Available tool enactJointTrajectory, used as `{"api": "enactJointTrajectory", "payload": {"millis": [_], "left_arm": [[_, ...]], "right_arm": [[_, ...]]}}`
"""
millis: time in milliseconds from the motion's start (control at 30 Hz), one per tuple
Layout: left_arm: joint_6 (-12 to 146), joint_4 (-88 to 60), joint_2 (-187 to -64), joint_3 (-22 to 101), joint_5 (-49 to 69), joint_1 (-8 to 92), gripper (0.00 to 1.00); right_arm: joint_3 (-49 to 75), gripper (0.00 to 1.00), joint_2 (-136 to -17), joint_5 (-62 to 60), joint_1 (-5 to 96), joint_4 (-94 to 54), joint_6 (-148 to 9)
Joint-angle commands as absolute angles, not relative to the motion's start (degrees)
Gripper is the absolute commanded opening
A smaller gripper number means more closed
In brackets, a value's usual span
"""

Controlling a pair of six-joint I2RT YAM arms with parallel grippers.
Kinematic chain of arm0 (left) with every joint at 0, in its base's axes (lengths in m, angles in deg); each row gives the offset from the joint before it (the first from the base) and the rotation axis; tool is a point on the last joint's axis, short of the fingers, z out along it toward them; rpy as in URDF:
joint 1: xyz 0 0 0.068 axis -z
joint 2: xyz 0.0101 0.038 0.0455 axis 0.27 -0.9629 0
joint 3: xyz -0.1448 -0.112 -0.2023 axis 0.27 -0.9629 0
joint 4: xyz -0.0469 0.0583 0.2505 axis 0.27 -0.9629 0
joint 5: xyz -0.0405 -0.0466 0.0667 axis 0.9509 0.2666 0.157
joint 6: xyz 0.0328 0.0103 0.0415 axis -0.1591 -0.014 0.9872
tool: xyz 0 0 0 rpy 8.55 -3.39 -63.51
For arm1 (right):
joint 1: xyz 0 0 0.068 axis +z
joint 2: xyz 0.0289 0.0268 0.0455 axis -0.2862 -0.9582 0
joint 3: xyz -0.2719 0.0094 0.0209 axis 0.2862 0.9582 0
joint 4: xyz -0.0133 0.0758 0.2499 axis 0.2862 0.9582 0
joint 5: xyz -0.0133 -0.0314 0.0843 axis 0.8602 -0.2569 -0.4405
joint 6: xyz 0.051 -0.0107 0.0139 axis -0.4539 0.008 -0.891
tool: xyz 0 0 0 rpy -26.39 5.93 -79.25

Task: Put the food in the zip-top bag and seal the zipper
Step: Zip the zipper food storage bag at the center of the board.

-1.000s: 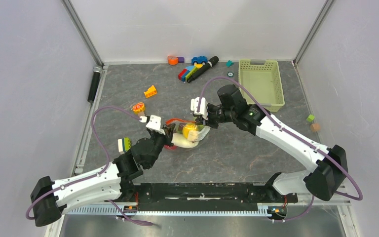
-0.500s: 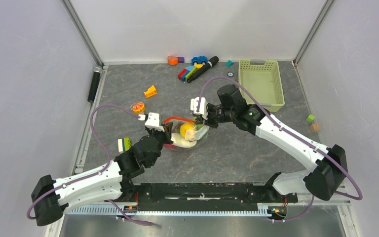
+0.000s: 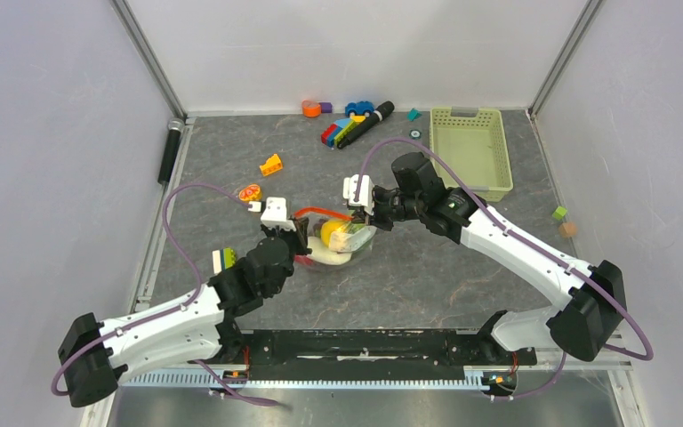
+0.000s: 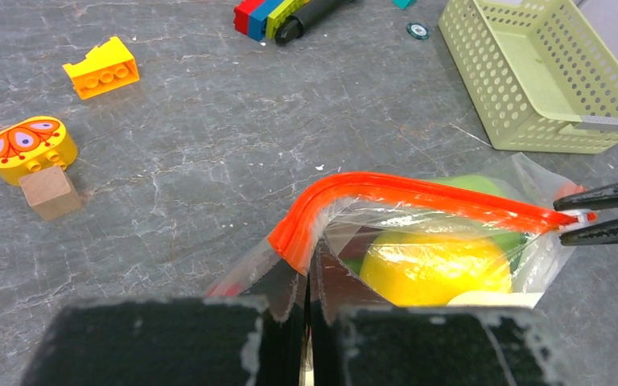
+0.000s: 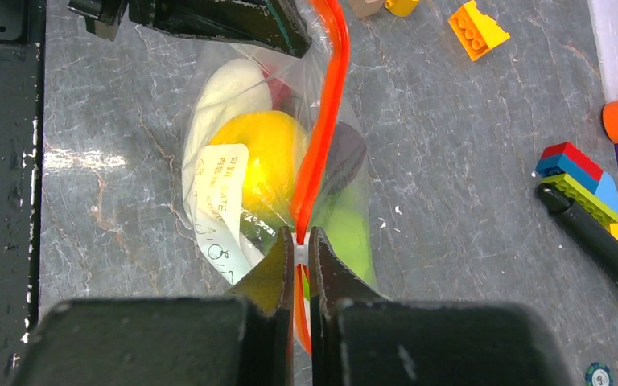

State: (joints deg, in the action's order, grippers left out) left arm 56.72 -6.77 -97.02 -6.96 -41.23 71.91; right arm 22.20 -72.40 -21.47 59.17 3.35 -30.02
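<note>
Grey, marble-veined bench carries everything. Toward the left edge lie a glossy yellow toy block with a butterfly print, a bare wood cube just beside it, and a studded yellow block.

The left gripper is pinched tight on the crinkly clear film of the bag, just below the bent left end of the zipper, a smooth red-orange strip. The bag sits about mid-bench and holds the food: a rounded yellow fruit, a green fruit and a pale white radish. A white printed label shows on its face.

The right gripper is closed on the small white slider at the strip's right end. Whether the mouth is fully sealed cannot be told.

Blocks and a black marker line the far edge. A perforated pale green basket fills the far right corner. From the bag toward the near edge and the right edge, only the arms cross the bench.
</note>
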Motion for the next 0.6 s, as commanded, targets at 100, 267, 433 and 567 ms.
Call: {"api": "enactJointTrajectory", "payload": {"millis": [100, 267, 433, 567], "left_arm": [[52.9, -13.8, -98.7, -4.8, -52.2, 68.3, 0.02], [51.6, -14.3, -98.9, -5.3, -52.1, 67.4, 0.02], [52.1, -14.1, -98.7, -4.9, -51.8, 66.8, 0.02], [51.5, -13.8, -99.1, -5.3, -51.0, 66.5, 0.02]], "right_arm": [[20.1, 0.00, -71.0, -17.9, 58.3, 4.2, -29.7], [20.4, 0.00, -70.8, -16.9, 58.3, 3.7, -29.9], [20.4, 0.00, -71.1, -15.9, 58.3, 3.7, -29.9], [19.9, 0.00, -71.9, -14.4, 58.3, 3.6, -30.7]]}}
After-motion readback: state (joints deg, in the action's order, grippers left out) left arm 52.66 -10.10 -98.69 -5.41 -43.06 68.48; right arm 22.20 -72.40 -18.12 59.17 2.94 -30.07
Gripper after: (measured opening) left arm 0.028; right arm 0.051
